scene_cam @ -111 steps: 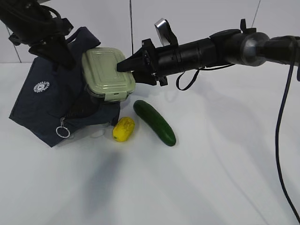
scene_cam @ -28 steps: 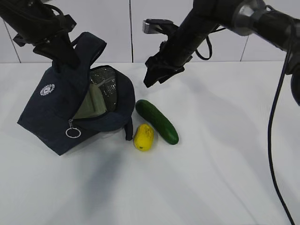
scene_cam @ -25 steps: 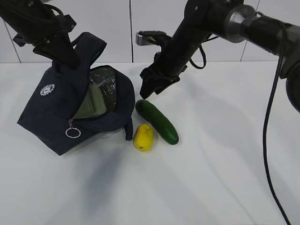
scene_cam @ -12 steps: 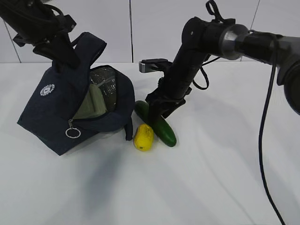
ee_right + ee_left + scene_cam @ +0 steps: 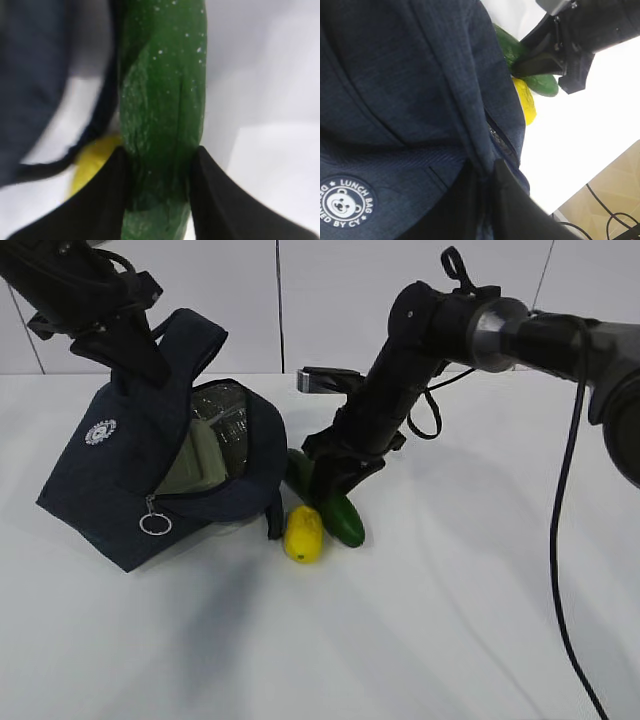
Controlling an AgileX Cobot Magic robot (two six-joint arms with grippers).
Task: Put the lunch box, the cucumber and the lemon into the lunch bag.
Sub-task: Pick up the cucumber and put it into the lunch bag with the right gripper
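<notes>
Two end effector fingers tight against the cucumber beside the lemon.

Counted: one lunch bag, one lunch box inside it, one cucumber, one lemon.

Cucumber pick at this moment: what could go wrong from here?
1. The right gripper has its fingers against both sides of the cucumber, a smooth, rounded surface; it may slip or swing when lifted.
2. The lemon lies right beside the cucumber, so the lift could knock it rolling.
3. The bag opening, held up by the left gripper, already shows the lunch box inside; the cucumber could catch on the rim.
</notes>
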